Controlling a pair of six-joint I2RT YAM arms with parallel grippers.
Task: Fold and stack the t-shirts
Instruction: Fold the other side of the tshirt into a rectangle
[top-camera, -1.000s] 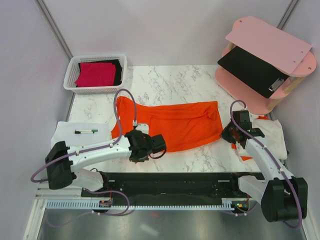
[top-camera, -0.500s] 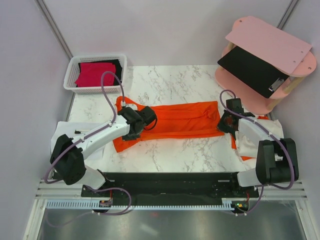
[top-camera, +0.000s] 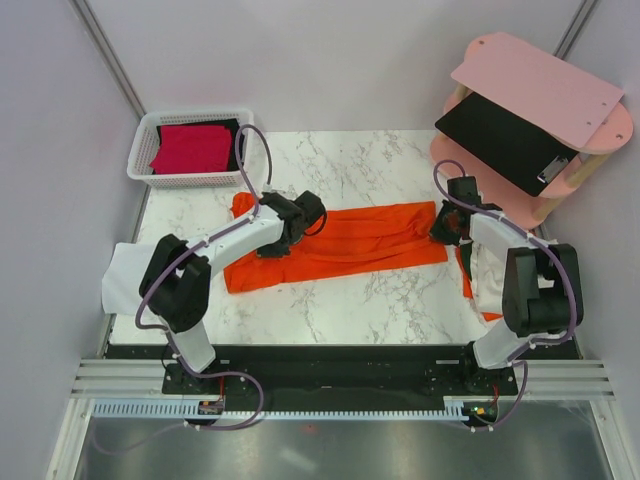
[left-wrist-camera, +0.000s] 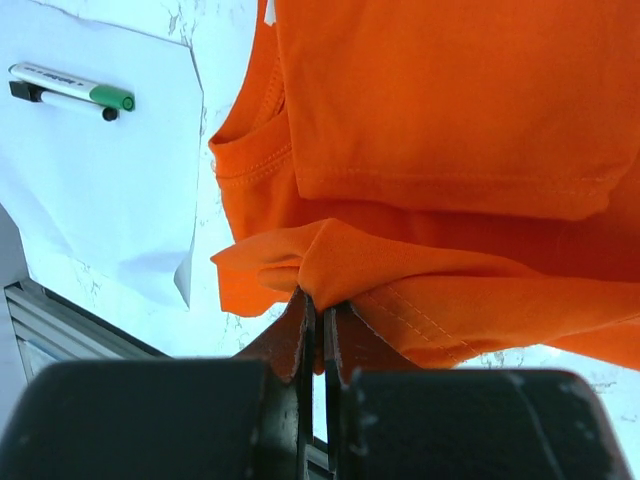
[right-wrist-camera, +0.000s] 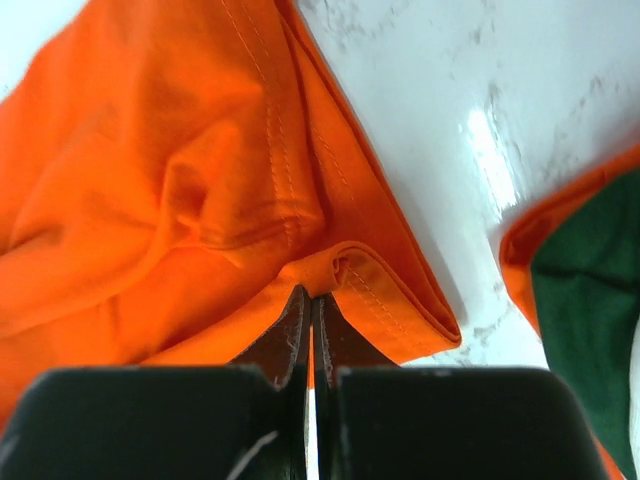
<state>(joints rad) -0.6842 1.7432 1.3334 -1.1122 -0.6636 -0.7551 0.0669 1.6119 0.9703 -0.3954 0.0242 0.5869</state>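
At the far left corner of the white marble worktop (top-camera: 350, 165), a white plastic basket (top-camera: 140, 150) holds a folded crimson-red cloth t-shirt (top-camera: 190, 147) beside a black cloth t-shirt (top-camera: 236, 140). The left gripper (left-wrist-camera: 320, 312) is clenched on a bunched fold of the bright orange cloth t-shirt (top-camera: 370, 240), which lies stretched across the worktop's middle. The right gripper (right-wrist-camera: 312, 308) pinches the hem at that shirt's right end.

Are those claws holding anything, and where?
Both pinch the orange t-shirt: left gripper a bunched edge fold, right gripper a stitched hem at the opposite end.
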